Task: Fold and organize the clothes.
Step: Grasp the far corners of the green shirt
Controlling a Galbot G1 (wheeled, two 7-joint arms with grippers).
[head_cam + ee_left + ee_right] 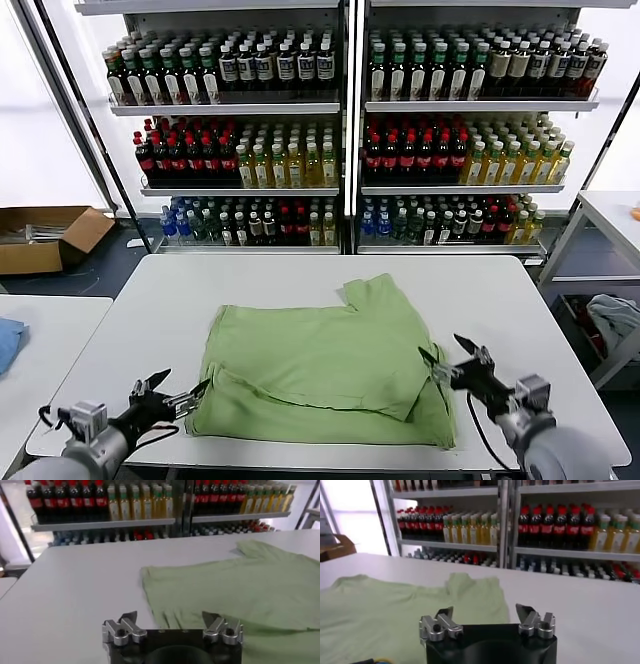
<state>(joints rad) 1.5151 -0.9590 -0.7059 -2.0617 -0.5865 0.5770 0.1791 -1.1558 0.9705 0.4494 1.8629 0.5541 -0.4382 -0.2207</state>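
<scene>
The light green polo shirt [325,365] lies partly folded on the white table [500,300], plain back up, one sleeve pointing to the far side. My left gripper [178,388] is open and empty at the shirt's near left corner, just off the hem. My right gripper [447,356] is open and empty at the shirt's near right edge. The left wrist view shows the shirt [240,585] ahead of the open left gripper [170,617]. The right wrist view shows the shirt [405,610] ahead of the open right gripper [484,611]. Collar, buttons and chest print are hidden.
Shelves of bottles [350,130] stand behind the table. A cardboard box [45,235] sits on the floor at far left. A blue cloth [8,340] lies on a side table at left. A pale cloth bundle [615,320] lies in a rack at right.
</scene>
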